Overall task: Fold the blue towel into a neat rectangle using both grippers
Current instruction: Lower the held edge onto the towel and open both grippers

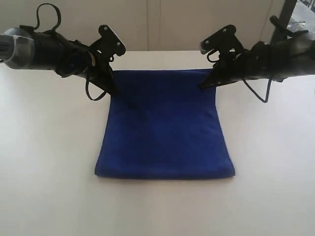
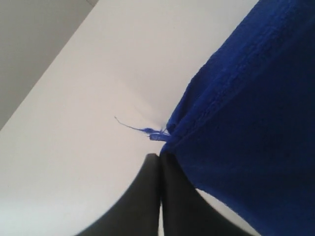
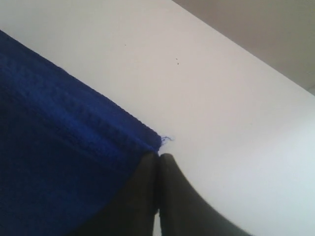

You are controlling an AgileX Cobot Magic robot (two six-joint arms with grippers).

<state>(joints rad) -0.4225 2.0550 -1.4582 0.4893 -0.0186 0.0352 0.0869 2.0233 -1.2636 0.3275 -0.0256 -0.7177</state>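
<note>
Your left pincer (image 1: 115, 92) and right pincer (image 1: 202, 86) are both closed; between them is the blue towel (image 1: 165, 130), one corner held up at each tip, only its near part on the desk (image 1: 49, 177).

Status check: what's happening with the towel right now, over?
Left gripper and right gripper shut, tips at towel corners opposite its fold, holding them. Towel folded once, far edge held up, near part on table. No obstruction seen.

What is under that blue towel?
The white table shows all around the blue towel, whose near part lies on it while the far corners are held up. At a far corner the edge looks doubled, so a lower layer of cloth seems to lie beneath. Anything else under it is covered.
</note>
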